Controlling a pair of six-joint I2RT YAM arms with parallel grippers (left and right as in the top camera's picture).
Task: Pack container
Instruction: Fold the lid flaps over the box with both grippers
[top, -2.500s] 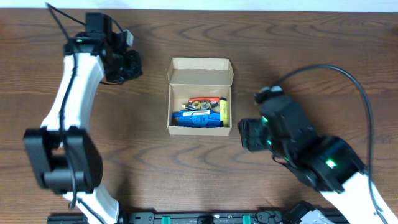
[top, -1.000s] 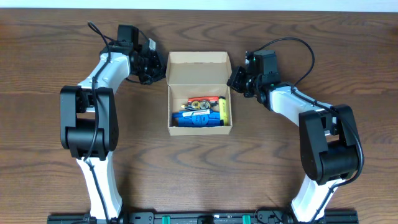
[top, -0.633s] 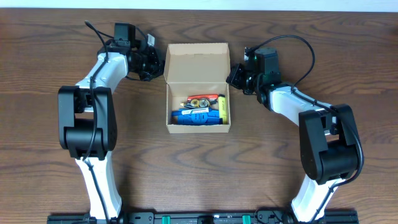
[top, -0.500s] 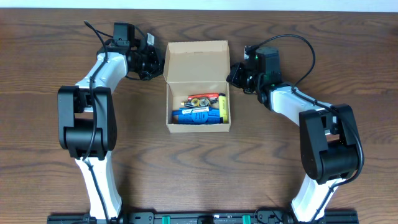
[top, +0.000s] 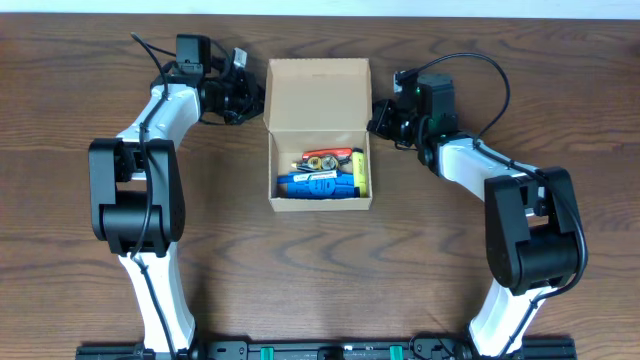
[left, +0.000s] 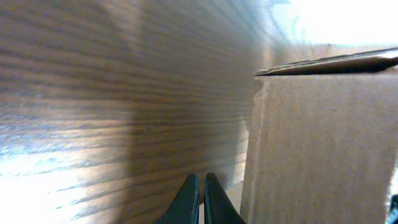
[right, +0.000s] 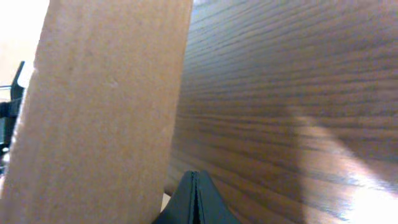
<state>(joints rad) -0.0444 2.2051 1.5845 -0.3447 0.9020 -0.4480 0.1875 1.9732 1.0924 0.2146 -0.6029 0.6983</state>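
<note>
left gripper (top: 245, 97) and right gripper (top: 379, 120), both pressed together, are placed flanking the cardboard box (top: 271, 170) open flap lid (top: 318, 95), likely for folding it shut.

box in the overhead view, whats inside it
Inside the box: a blue object, a red object and a yellow object, packed close together. Anything beneath them is covered.

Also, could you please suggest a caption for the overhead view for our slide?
Shut left gripper and right gripper flank the open lid of the box, which holds small items.
</note>
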